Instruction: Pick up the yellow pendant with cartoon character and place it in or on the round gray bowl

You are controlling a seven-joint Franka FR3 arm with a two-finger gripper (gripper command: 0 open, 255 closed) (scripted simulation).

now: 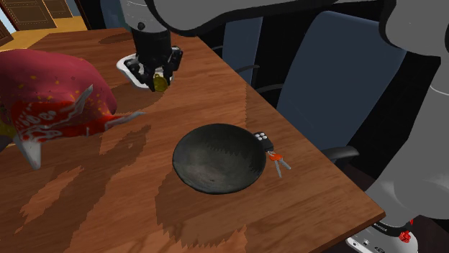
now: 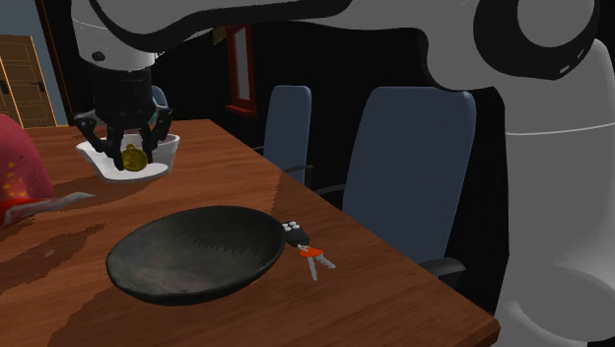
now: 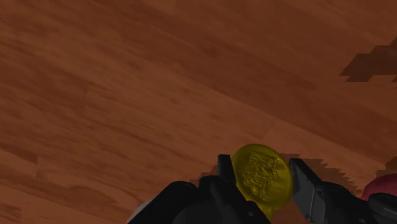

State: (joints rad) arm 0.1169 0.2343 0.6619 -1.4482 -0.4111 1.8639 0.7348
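One hand [image 3: 261, 167] clasps yellow pendant [image 3: 262, 177] over wooden table [image 1: 108, 212], well apart from dark round bowl [image 1: 216, 159].

The white arm [image 1: 252, 13] is stretching along the top edge of the shoulder view toward the upper left, its wrist [image 1: 155, 39] is pointing downward, and the black end effector [image 1: 160, 79] is clasping the yellow pendant [image 3: 262, 173] between its two fingers [image 3: 222, 170].
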